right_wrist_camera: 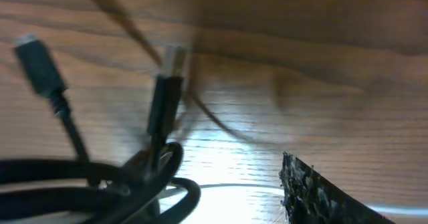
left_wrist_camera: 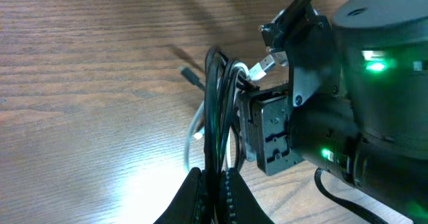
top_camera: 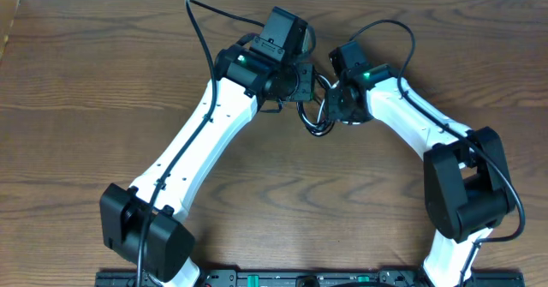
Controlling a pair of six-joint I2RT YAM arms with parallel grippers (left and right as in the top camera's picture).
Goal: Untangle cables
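Observation:
The black cable (top_camera: 315,120) and the white cable are bunched in loops between my two grippers at the table's back centre. In the left wrist view my left gripper (left_wrist_camera: 215,180) is shut on strands of the black cable (left_wrist_camera: 214,103). The white cable (left_wrist_camera: 194,129) hangs beside them, with its white plug (left_wrist_camera: 265,63) against the right arm's head. In the right wrist view the black loops (right_wrist_camera: 100,184) and two black plugs (right_wrist_camera: 40,63) (right_wrist_camera: 166,93) hang at the left. My right gripper (right_wrist_camera: 221,194) looks open. Only its right finger (right_wrist_camera: 314,190) shows, clear of the loops.
The wood table (top_camera: 77,81) carries both arms. The left gripper (top_camera: 300,88) and right gripper (top_camera: 332,105) are almost touching. Thick black arm cables arch over each wrist (top_camera: 201,38) (top_camera: 402,34). The right arm's head (left_wrist_camera: 348,90) fills the right of the left wrist view.

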